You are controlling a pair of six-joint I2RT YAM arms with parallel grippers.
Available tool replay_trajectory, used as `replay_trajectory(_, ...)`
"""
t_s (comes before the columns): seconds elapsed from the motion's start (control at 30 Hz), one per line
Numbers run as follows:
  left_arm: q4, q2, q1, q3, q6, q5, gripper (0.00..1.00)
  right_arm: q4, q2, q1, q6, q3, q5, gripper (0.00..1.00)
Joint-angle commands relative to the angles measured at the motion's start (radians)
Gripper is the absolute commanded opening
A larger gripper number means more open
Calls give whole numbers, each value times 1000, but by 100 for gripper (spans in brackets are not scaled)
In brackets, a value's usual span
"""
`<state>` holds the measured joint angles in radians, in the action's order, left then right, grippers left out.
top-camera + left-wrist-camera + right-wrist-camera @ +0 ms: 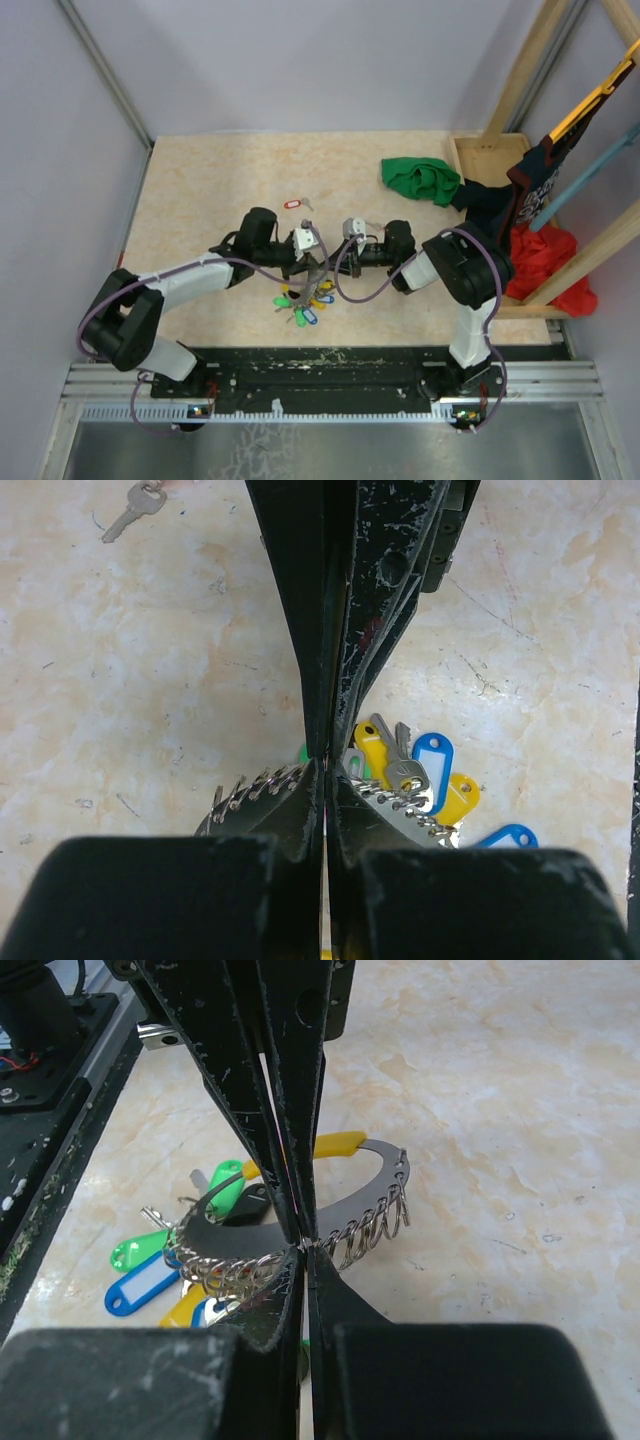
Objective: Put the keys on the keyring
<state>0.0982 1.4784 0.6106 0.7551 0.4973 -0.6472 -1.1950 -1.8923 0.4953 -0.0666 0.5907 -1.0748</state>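
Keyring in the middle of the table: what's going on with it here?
Both arms meet over the keyring. The left pincer and the right pincer are each shut on its grey band, among the small rings strung along it. Its coloured tags rest on the table. Neither pincer shows a loose key; a red-tagged key lies apart, farther back.

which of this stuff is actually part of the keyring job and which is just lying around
job in hand: keyring; left gripper and right gripper, both shut on it; red-tagged key

lying about: green cloth; red cloth; dark garment
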Motion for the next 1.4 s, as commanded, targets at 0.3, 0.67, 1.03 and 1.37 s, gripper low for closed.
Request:
replay_trajectory(0.3, 401, -131, -34, -234, -175, 51, 29, -144, -26, 9, 113, 16, 40, 0)
replay_trajectory(0.67, 665, -111, -98, -369, -325, 19, 38, -225, -57, 9, 175, 20, 31, 0)
replay_trajectory(1.03, 699, -5, -115, -323, -321, -106, 38, -218, -57, 11, 179, 28, 27, 0)
replay_trajectory(1.37, 727, 74, -115, -273, -323, -138, 36, -215, -58, 12, 181, 32, 21, 0)
